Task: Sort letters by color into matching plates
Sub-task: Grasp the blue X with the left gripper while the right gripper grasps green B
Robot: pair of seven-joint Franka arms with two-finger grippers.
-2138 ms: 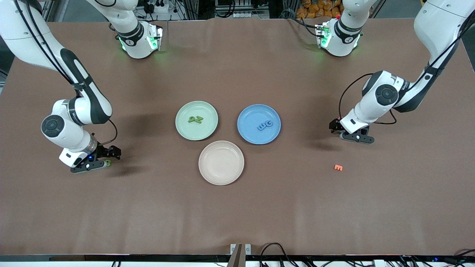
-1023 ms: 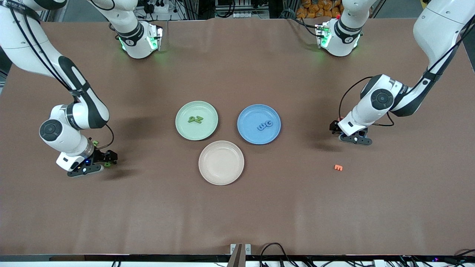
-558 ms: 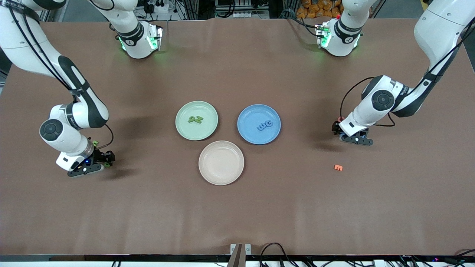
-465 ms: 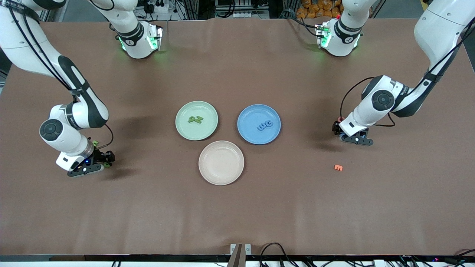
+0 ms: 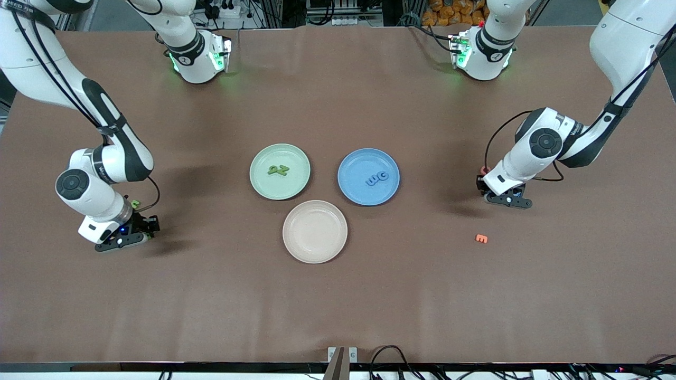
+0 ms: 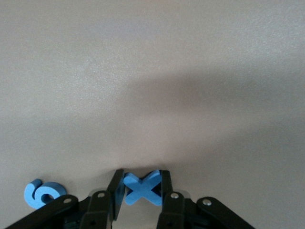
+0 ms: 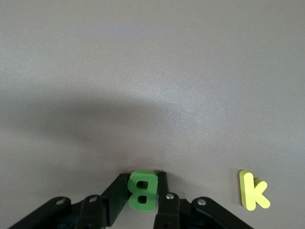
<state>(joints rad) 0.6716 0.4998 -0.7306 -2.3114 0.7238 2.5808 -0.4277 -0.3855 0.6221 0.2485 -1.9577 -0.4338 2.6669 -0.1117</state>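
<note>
Right gripper [image 5: 141,231], low at the right arm's end of the table [image 5: 338,306]: fingers [image 7: 164,183] pressed against both sides of a green letter B [image 7: 142,191], seen in the right wrist view; a yellow-green letter K [image 7: 252,191] flat on the cloth just beside it, apart from the fingers.

Mint green plate [image 5: 280,153], near the table's middle: two green letters [image 5: 278,170] lying inside.

Cream plate [image 5: 315,248], nearer the front camera than the other two: nothing visible in it.

Blue plate [image 5: 368,158], beside the mint one toward the left arm's end: two blue letters [image 5: 377,179] lying inside.

Orange letter [image 5: 481,238], alone on the cloth, nearer the front camera than the left gripper.

Left gripper [image 5: 500,196], low at the left arm's end: fingers [image 6: 116,188] clamped on a blue letter X [image 6: 142,187]; a blue curled letter [image 6: 42,193] on the cloth beside it, untouched.
</note>
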